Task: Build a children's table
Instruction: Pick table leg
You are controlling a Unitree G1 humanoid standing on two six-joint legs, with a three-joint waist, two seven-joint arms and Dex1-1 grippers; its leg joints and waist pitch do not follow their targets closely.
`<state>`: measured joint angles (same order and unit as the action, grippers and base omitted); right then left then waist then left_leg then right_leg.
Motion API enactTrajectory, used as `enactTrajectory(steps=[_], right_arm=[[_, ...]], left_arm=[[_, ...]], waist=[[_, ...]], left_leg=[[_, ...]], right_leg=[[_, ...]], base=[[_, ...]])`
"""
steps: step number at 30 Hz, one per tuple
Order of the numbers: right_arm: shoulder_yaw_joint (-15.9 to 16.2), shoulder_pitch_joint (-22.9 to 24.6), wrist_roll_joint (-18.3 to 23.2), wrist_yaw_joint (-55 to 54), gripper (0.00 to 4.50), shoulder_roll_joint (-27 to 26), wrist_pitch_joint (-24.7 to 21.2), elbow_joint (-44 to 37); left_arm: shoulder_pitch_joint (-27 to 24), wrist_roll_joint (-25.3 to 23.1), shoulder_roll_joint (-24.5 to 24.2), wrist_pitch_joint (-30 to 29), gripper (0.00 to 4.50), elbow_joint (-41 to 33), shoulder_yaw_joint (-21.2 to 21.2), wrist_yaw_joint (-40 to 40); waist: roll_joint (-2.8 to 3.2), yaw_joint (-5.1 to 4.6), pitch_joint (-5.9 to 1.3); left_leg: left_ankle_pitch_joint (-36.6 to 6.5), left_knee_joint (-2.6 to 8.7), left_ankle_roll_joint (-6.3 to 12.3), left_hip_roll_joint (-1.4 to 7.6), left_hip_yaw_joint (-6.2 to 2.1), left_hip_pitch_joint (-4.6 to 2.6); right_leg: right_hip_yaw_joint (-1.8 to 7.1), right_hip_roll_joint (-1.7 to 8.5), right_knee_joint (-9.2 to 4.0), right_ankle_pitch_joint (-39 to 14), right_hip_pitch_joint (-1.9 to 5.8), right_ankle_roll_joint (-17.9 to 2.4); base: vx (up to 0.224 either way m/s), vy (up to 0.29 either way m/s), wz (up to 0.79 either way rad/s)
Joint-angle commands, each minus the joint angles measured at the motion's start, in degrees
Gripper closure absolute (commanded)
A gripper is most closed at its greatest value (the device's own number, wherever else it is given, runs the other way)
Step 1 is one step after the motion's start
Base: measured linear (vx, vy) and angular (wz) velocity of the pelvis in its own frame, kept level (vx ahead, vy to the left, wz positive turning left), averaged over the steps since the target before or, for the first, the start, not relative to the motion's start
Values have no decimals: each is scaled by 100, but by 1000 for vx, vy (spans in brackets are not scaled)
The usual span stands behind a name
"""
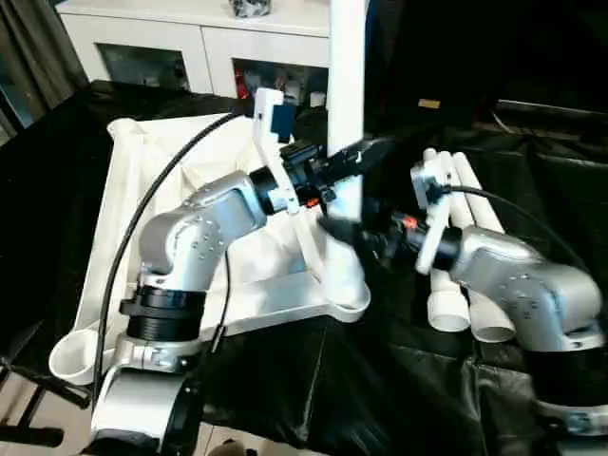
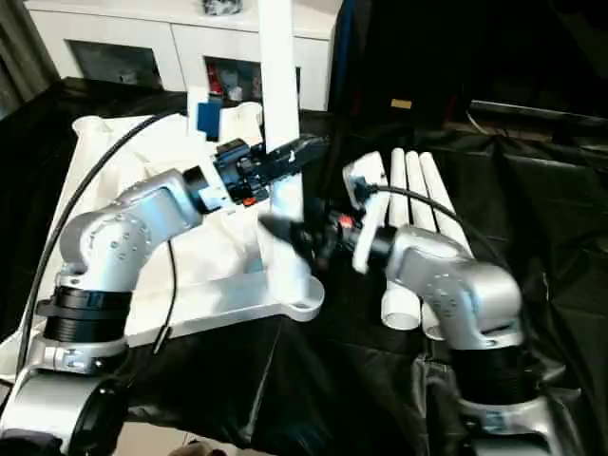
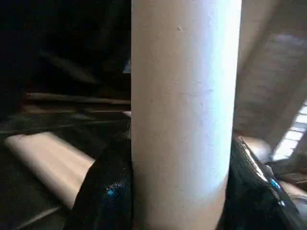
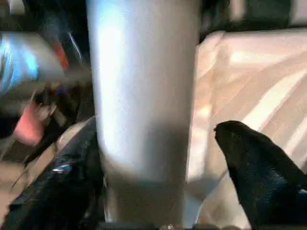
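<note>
White plastic tabletop lying upside down on black cloth, ribbed underside facing up, raised rim around the edge, round sockets at the corners; one empty socket at the near left corner, another at the near right corner with a leg standing in it. Behind, along the far wall, a white cabinet with glass doors, small items dimly visible inside, too blurred to identify. Left silver forearm crossing over the tabletop, black cable looping beside it, ending in the left gripper, its two black fingers closed around the upright leg partway up; in the left wrist view a glossy black finger pressed against each side of the smooth white tube. Upright leg long, white, slightly tapered, rising straight out of the near right corner socket and running past the top of the head views. Lower on the same leg, the right gripper coming in from the right, fingers spread to either side of the tube; in the right wrist view one black finger standing clear of the leg with the tabletop showing through the gap, the other close against the opposite side. Further right, three more white tube legs lying side by side on the black cloth, touching one another, open round ends pointing toward the robot, partly covered by the right silver forearm.
</note>
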<state>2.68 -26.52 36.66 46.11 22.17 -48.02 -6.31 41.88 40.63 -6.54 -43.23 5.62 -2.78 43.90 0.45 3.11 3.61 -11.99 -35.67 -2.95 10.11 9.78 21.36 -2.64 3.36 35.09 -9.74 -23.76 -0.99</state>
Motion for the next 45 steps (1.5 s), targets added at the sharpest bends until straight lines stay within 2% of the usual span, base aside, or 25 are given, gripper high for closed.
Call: enactTrajectory(steps=[1, 2, 4, 9, 10, 13, 18, 24, 25, 27, 28, 29, 30, 31, 35, 36, 38, 39, 40, 43, 45], right_arm=[[147, 7, 65, 307, 34, 246, -163, -147], [147, 7, 65, 307, 34, 246, -163, -147], [242, -7, 72, 635, 29, 413, -101, -183], [334, -75, 89, 859, 29, 543, -168, -80], [393, -94, 116, 961, 57, 582, -188, -59], [404, -115, 230, 1098, 65, 547, -226, -31], [415, -115, 265, 1198, 123, 538, -224, -6], [418, -118, 233, 1098, 155, 484, -220, 55], [417, -112, 220, 1052, 181, 464, -220, 52], [373, -89, 159, 808, 187, 367, -217, 28], [339, -81, 86, 536, 191, 266, -229, 25], [332, -68, -1, 368, 197, 208, -178, 12], [330, -61, -57, 271, 197, 175, -142, 4], [288, -56, -124, 83, 225, 82, -91, 22], [136, -28, -324, -513, 249, -245, 116, 65], [119, -15, -349, -602, 249, -300, 140, 54], [60, 81, -411, -1002, 257, -583, 202, -94], [58, 96, -416, -1048, 257, -617, 209, -123], [47, 108, -405, -1127, 259, -661, 211, -149], [35, 115, -373, -1241, 259, -742, 198, -198], [29, 100, -403, -1268, 259, -769, 215, -196]], left_arm=[[234, 510, -68, -349, 267, 6, -123, 577], [234, 510, -68, -349, 267, 6, -123, 577], [286, 694, -136, -531, 267, 27, -92, 927], [300, 800, -188, -620, 267, -6, 71, 1230], [295, 780, -191, -594, 267, 0, 128, 1277], [314, 771, -164, -593, 267, 38, 105, 1253], [325, 803, -168, -669, 267, 68, 79, 1315], [349, 817, -191, -673, 267, 153, 73, 1358], [350, 815, -188, -658, 267, 153, 68, 1347], [363, 656, -135, -480, 268, 179, 38, 1111], [368, 475, -89, -318, 212, 207, 26, 843], [359, 387, -63, -269, 198, 206, 25, 680], [352, 341, -47, -248, 198, 201, 25, 589], [330, 190, -34, -155, 191, 180, 61, 430], [236, -388, 84, 127, 160, 85, 154, -395], [212, -496, 118, 144, 160, 60, 167, -598], [86, -839, 413, 80, 159, -117, 130, -1611], [68, -862, 478, 73, 159, -146, 114, -1743], [56, -855, 563, 87, 192, -168, 72, -1880], [87, -760, 738, 195, 197, -168, -17, -1992], [122, -752, 766, 230, 234, -110, -21, -1989]], waist=[[-126, 14, -452], [-103, 38, -452], [-126, 39, -450], [-122, 45, -443], [-123, 45, -438], [-142, 49, -446], [-141, 58, -455], [-137, 57, -453], [-139, 57, -453], [-138, 60, -454], [-138, 52, -454], [-140, 44, -453], [-139, 47, -452], [-134, 53, -460], [-138, 50, -455], [-150, 45, -456], [-158, 36, -460], [-159, 41, -458], [-169, 49, -457], [-178, 49, -450], [-179, 42, -445]], left_leg=[[-131, 357, 357, 197, -25, -30], [-109, 358, 375, 202, -32, -28], [-149, 354, 391, 202, -25, -33], [-180, 361, 365, 219, -32, -44], [-190, 365, 355, 221, -32, -38], [-164, 359, 360, 216, -31, -28], [-90, 355, 384, 219, -35, -28], [-127, 359, 340, 220, -38, -34], [-113, 360, 337, 220, -37, -34], [-80, 360, 339, 222, -38, -28], [-79, 362, 314, 225, -42, -26], [-66, 365, 283, 229, -43, -31], [-71, 365, 259, 222, -42, -36], [-57, 367, 221, 221, -42, -36], [-143, 377, 190, 229, -45, -35], [-129, 376, 170, 232, -45, -27], [-69, 374, 161, 247, -48, -18], [-76, 369, 178, 236, -46, -20], [-92, 365, 212, 225, -36, -25], [-111, 370, 219, 211, -36, -13], [-147, 371, 228, 203, -37, -9]], right_leg=[[243, 379, -356, -833, 408, -1235], [245, 398, -340, -850, 414, -1258], [244, 391, -352, -956, 406, -1232], [244, 398, -367, -1094, 389, -1208], [244, 396, -369, -1096, 392, -1206], [246, 402, -360, -1048, 407, -1209], [240, 397, -342, -935, 406, -1236], [239, 399, -355, -1055, 400, -1196], [238, 398, -352, -1023, 400, -1204], [242, 402, -351, -968, 398, -1218], [238, 398, -347, -949, 398, -1213], [240, 396, -349, -942, 394, -1191], [237, 396, -346, -967, 391, -1190], [241, 403, -348, -966, 397, -1187], [244, 409, -356, -1005, 402, -1118], [247, 401, -348, -979, 405, -1098], [252, 413, -324, -831, 411, -1139], [247, 409, -342, -845, 404, -1137], [245, 407, -358, -889, 404, -1147], [244, 396, -371, -984, 406, -1086], [243, 392, -383, -1043, 405, -1033]], base=[[0, 0, 0], [0, 0, 0], [0, 0, 0], [0, 0, 0], [0, 0, 0], [0, 0, 0], [0, 0, 0], [0, 0, 0], [0, 0, 0], [0, 0, 0], [0, 0, 0], [0, 0, 0], [0, 0, 0], [0, 0, 0], [0, 0, 0], [0, 0, 0], [0, 0, 0], [0, 0, 0], [0, 0, 0], [0, 0, 0], [0, 0, 0]])
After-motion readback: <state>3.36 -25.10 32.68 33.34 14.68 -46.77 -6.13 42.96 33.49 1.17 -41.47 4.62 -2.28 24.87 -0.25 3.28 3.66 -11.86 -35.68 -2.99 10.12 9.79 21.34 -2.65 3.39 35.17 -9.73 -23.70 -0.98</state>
